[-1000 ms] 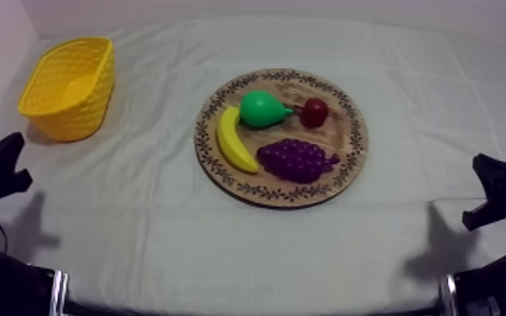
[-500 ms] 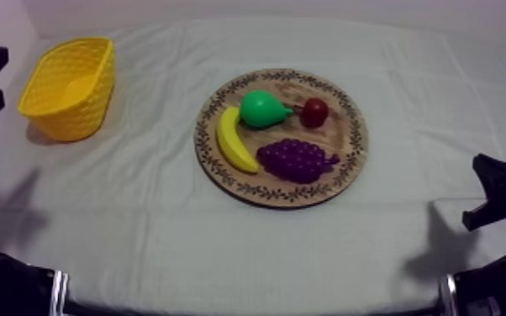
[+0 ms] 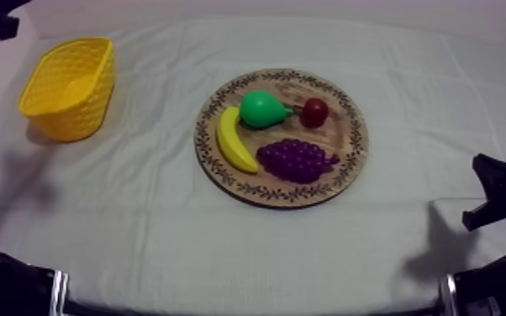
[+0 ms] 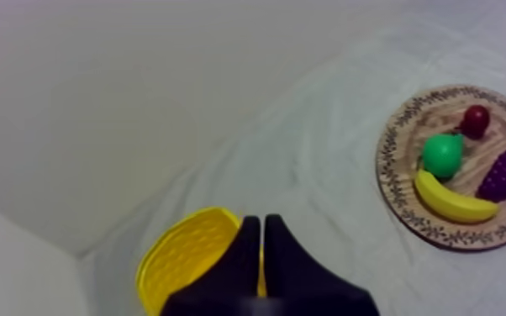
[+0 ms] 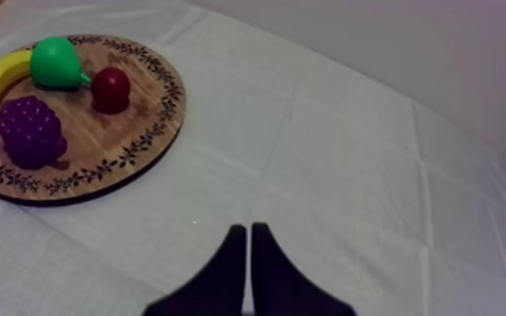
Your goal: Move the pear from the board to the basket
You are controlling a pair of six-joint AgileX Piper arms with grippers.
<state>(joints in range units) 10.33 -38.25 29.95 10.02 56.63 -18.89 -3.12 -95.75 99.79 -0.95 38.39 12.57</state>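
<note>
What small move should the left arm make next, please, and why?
Probably swing the left gripper, shut and poised near the yellow basket, toward the wooden board: the pear lies there ungrasped, between the banana and the small red fruit.

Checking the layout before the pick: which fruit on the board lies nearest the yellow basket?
The banana, at the board rim toward the basket; the pear, grapes and small red fruit lie farther from it.
</note>
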